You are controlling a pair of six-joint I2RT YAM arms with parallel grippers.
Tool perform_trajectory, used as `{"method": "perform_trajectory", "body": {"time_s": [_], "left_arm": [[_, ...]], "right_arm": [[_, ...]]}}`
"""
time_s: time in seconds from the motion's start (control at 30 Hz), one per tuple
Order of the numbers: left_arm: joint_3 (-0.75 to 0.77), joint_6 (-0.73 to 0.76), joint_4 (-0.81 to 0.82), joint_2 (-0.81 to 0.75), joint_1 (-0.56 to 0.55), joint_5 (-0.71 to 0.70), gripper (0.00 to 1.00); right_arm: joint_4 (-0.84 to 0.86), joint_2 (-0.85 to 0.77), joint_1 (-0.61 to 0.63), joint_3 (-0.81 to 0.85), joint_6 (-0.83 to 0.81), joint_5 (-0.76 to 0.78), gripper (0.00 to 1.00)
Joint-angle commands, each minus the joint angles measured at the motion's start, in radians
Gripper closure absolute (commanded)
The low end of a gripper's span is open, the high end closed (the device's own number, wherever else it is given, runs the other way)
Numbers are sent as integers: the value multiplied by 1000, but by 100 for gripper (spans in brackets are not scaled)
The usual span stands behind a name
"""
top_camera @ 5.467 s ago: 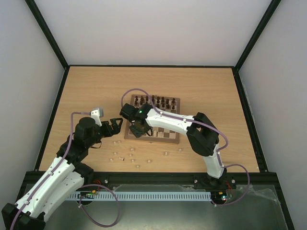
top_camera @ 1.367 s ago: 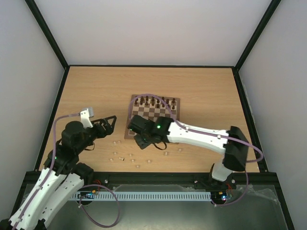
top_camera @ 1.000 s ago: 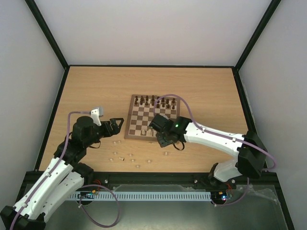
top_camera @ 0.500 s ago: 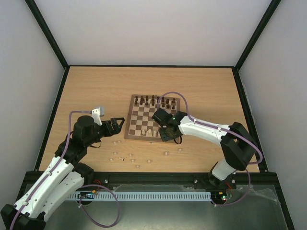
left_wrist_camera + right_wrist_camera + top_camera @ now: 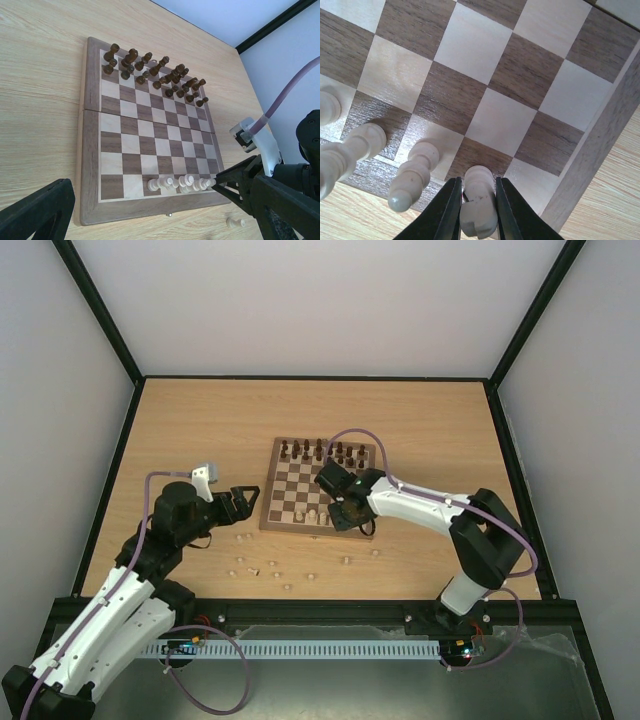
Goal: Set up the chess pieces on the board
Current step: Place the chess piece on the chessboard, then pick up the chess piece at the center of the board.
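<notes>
The board (image 5: 290,490) lies mid-table, with dark pieces (image 5: 325,451) along its far rows. Several pale chess pieces (image 5: 312,517) stand in a short line on its near row, seen too in the left wrist view (image 5: 182,184). My right gripper (image 5: 347,518) hangs over the right end of that line. In the right wrist view it (image 5: 477,182) is shut on one pale piece (image 5: 479,202), whose base rests on a dark square by the board's near border (image 5: 590,150). My left gripper (image 5: 240,502) hovers open and empty just left of the board (image 5: 90,150).
Several loose pale pieces (image 5: 270,568) lie scattered on the wooden table in front of the board, one near its right front corner (image 5: 235,222). Black frame rails edge the table. The right arm's purple cable arcs over the board.
My right gripper carried the pale piece from the table's front area up onto the board's near row, beside the standing pieces. The left arm has stayed still.
</notes>
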Motion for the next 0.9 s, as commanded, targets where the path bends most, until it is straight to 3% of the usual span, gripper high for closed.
{"method": "perform_trajectory", "body": {"time_s": [0.0, 0.4, 0.67, 0.87], "left_arm": [[-11, 15, 25, 2, 4, -8, 1], [-10, 20, 25, 2, 4, -9, 1], [-4, 19, 24, -4, 4, -1, 1], [-7, 22, 21, -15, 4, 0, 1]], "right_arm": [[-17, 26, -11, 28, -19, -6, 81], [-44, -3, -13, 43, -14, 5, 67], [-150, -156, -13, 50, 34, 95, 56], [-135, -303, 6, -57, 77, -61, 54]]}}
